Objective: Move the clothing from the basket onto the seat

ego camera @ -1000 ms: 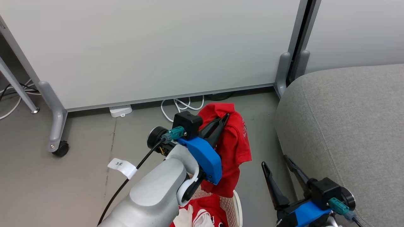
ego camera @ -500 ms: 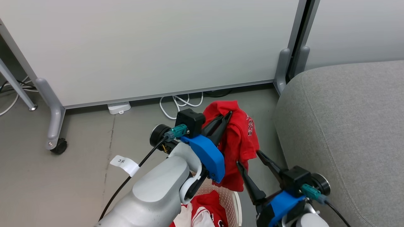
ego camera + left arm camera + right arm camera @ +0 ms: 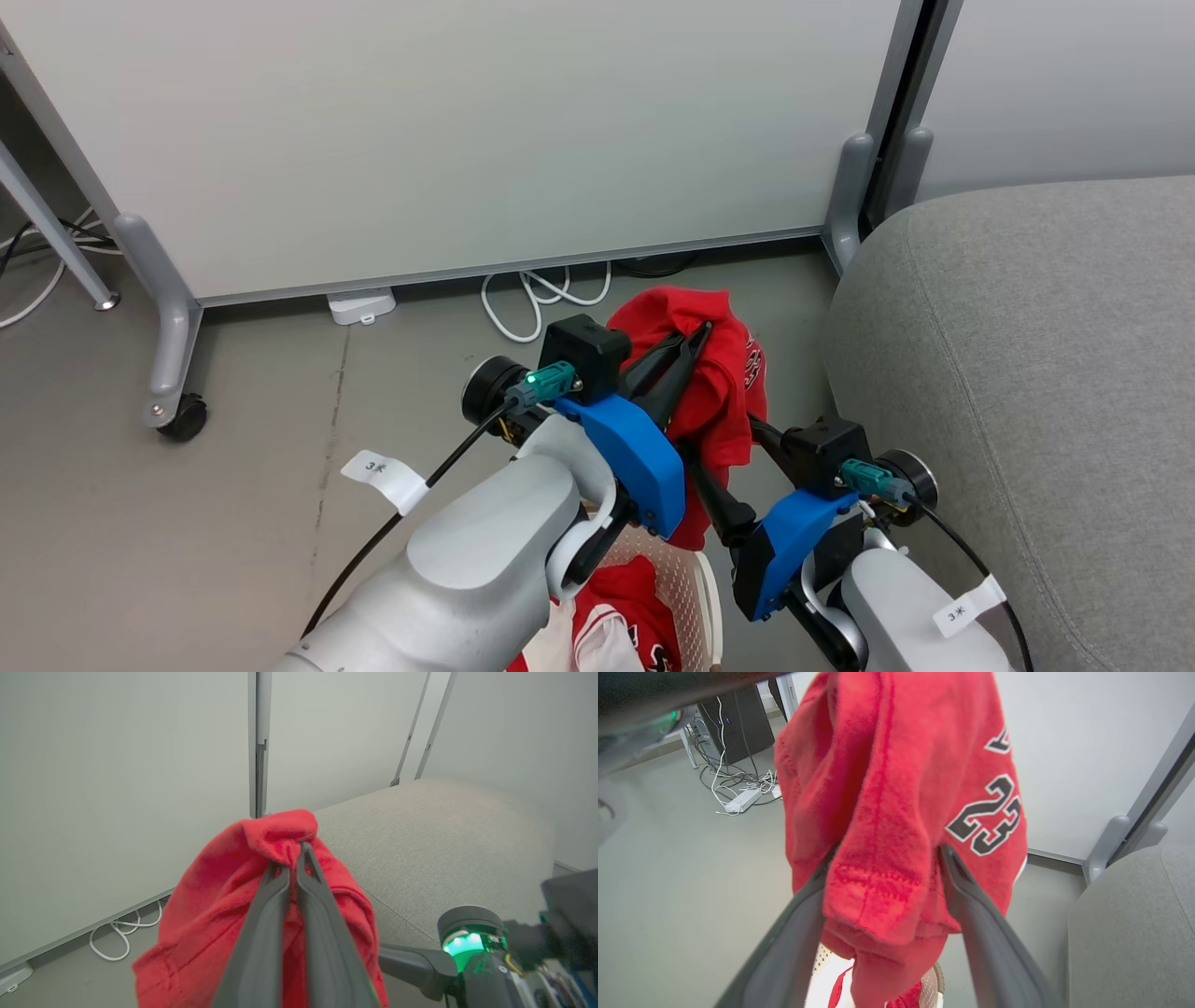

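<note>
Large grey fabric sofa seat [image 3: 1027,373] fills right of head view. Cream perforated plastic basket [image 3: 689,583] at bottom centre, more red-and-white clothing [image 3: 635,607] inside. Soft red jersey garment [image 3: 724,392] hangs mid-frame above basket, top fold pinched in left gripper [image 3: 292,856], jaws closed on it. Right gripper [image 3: 886,856] wide, fingers straddling lower cloth, not gripping. Best: close right on hem, lift clear of rim, carry rightward over seat

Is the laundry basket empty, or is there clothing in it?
Not empty: red and white clothing lies inside the basket, beneath the hanging jersey.
</note>
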Controlling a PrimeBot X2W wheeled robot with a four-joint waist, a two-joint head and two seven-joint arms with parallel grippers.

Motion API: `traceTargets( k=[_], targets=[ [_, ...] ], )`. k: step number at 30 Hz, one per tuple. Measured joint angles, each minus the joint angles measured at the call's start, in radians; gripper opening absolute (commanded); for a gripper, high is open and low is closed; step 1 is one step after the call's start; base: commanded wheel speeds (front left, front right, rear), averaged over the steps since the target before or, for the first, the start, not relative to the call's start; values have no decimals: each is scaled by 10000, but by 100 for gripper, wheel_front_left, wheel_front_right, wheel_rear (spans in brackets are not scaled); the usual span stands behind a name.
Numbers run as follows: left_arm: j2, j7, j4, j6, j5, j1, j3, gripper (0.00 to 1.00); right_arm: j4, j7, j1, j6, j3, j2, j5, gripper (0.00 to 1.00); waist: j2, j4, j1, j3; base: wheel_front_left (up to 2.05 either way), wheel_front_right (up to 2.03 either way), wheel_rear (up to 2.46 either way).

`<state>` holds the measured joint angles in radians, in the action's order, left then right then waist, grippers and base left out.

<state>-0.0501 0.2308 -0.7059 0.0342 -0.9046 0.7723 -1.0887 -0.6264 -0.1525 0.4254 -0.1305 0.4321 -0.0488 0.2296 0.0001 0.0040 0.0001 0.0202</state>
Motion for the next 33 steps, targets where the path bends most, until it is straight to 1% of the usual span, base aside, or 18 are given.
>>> traceTargets(
  k=[1, 2, 3, 4, 10, 18, 19, 20, 21, 29, 33],
  targets=[
    [0, 8, 2, -12, -29, 29, -46, 0, -184, -44, 114, 0, 54, -2, 52, 72, 0, 9, 0, -4, 0, 0, 0],
    [2, 15, 2, -21, -42, 55, -98, 0, -353, -86, 222, 0, 94, -2, 117, 42, 0, 16, 0, -11, 0, 0, 0],
    [2, 36, 0, -29, -88, 63, -150, 0, -506, -165, 316, 0, 128, -2, 184, 2, 0, 23, 0, -23, 0, 0, 0],
    [0, 50, -4, -33, -119, 65, -201, 0, -631, -245, 391, 0, 171, -2, 234, 0, 0, 30, 0, -37, 0, 0, 0],
    [0, 104, -79, -117, -290, 96, -420, 0, -1162, -562, 608, 0, 422, 0, 650, 0, 0, 26, 0, -128, 0, 0, 0],
    [0, 190, -182, -196, -439, 186, -581, 0, -1561, -813, 813, 0, 616, -2, 830, 0, 0, -28, 0, -201, 0, 0, 0],
    [0, 203, -182, -209, -449, 187, -593, 34, -1588, -826, 833, 0, 621, -2, 857, 0, 0, -32, 0, -207, 0, 0, 0],
    [0, 234, -186, -222, -449, 190, -604, 64, -1616, -863, 846, 0, 627, -2, 897, 0, 0, -36, 0, -211, 0, 0, 0],
    [0, 238, -188, -222, -449, 198, -623, 100, -1639, -878, 852, 0, 629, -2, 917, 0, 0, -41, 0, -217, 0, 0, 0],
    [2, 284, -265, -163, -364, 226, -686, 100, -1816, -970, 945, 0, 585, -2, 970, 0, 0, -39, 0, -211, 0, 0, 0],
    [2, 307, -274, -226, -255, 226, -491, 100, -1883, -1034, 948, 0, 523, -2, 959, 0, 0, -17, 0, -200, 0, 0, 0]
  ],
)
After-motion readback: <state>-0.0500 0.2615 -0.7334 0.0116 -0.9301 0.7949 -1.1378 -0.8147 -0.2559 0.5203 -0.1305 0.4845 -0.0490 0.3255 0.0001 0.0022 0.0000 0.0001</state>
